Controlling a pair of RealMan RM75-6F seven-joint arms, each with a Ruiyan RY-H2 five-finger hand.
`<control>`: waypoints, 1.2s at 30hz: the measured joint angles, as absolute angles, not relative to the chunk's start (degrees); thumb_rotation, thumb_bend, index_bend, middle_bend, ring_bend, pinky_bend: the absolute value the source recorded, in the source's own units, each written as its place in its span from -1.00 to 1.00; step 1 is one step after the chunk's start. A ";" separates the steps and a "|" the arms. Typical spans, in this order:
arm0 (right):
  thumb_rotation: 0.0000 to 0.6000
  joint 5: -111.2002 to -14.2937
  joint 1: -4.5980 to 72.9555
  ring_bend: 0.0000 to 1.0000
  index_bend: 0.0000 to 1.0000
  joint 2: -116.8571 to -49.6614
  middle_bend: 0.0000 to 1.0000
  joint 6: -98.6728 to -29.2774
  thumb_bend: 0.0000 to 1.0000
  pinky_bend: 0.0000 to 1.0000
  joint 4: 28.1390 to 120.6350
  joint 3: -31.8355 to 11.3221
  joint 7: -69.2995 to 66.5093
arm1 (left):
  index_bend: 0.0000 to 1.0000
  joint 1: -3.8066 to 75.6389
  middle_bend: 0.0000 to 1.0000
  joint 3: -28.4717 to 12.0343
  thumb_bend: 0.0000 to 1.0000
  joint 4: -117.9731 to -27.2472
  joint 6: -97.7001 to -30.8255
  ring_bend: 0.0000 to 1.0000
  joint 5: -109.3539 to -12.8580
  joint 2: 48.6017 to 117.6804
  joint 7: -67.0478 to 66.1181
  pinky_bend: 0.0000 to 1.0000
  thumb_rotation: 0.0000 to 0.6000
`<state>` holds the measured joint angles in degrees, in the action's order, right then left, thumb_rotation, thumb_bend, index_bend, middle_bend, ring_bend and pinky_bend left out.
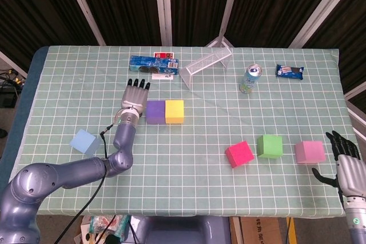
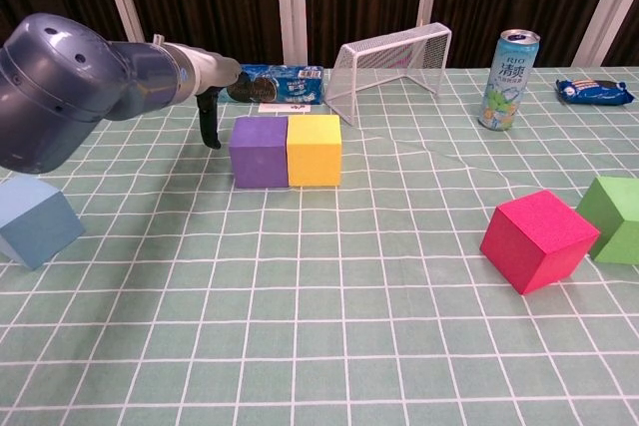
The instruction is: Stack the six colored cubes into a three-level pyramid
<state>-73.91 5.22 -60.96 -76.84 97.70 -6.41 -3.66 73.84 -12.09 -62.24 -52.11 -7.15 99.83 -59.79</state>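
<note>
Left hand [image 1: 135,96] flat over the table [image 1: 68,90], fingers straight and slightly apart, holding nothing; it sits just at 9 o'clock of the purple cube [image 1: 155,112]; whether it touches the cube cannot be told. In chest view only the forearm and a dark fingertip of this hand [image 2: 211,125] show, hanging beside the purple cube [image 2: 260,151].

Purple cube and yellow cube [image 1: 174,111] touch side by side, yellow at 3 o'clock of purple, both flat on the cloth near table centre. No cube is stacked; all 6 rest on the table.

Light blue cube [image 1: 84,142] alone at 8 o'clock of the pair, well apart, next to the left forearm. Red cube [image 1: 239,154], green cube [image 1: 269,146] and pink cube [image 1: 310,151] form a loose row at 4 o'clock of the pair, red turned askew, none touching.

Right hand [image 1: 345,161] at the table's right edge, near the pink cube at its 4 o'clock, fingers spread, empty.

Far side: blue cookie pack [image 1: 152,65], wire mini goal [image 1: 206,62] standing upright, drink can [image 1: 250,79] upright, small snack packet [image 1: 290,72] at 3 o'clock of the can.
</note>
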 measured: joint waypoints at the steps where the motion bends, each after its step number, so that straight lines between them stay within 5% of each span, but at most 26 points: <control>1: 1.00 -73.86 5.21 -1.00 -1.00 -60.93 -1.00 -76.79 -0.47 -1.00 97.73 -6.42 -3.73 | -1.00 73.81 -1.00 -12.14 -0.38 -61.93 -52.02 -1.00 -7.30 100.08 -59.75 -0.92 1.00; 36: 1.00 -73.05 5.26 -1.00 -1.00 -60.66 -1.00 -76.17 -0.47 -1.00 98.30 -6.41 -3.50 | -1.00 72.31 -1.00 -15.13 -0.28 -57.12 -50.89 -1.00 -11.44 104.49 -58.95 -0.92 1.00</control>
<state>-73.05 5.26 -60.66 -76.17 98.30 -6.41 -3.50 72.31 -15.13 -57.12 -50.89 -11.44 104.49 -58.95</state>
